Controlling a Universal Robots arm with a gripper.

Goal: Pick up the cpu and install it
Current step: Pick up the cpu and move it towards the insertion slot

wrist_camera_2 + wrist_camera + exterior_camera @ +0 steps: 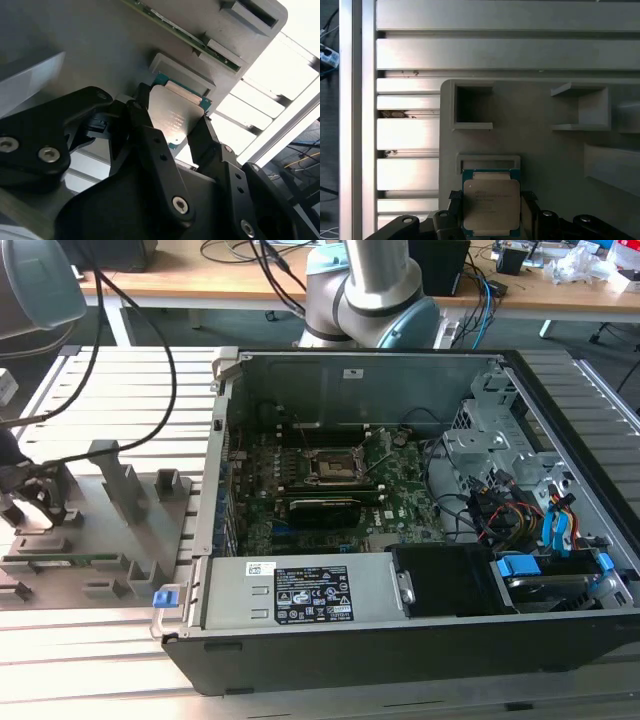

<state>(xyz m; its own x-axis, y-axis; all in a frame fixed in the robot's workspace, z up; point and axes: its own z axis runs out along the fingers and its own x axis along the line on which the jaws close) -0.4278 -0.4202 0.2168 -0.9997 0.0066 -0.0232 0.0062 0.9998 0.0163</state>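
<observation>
On the grey fixture plate (540,150): one cpu (491,202), silvery top showing, near the plate edge that borders the bare slats and just beside one small rectangular frame (490,162).
Gripper (491,198): one, with two black fingers (150,135) clamped on opposite edges of the cpu in both wrist views.
Pockets: two open-sided pockets (472,107), further along the plate from the cpu.
Table (90,660): one, of aluminium slats, carrying the plate and one computer case (420,630).
Case: open, with one socket (335,468) on the board, well apart from the gripper.
In the way: several upright grey blocks (105,475) and the case's side wall stand between the plate's gripper end and the socket.
</observation>
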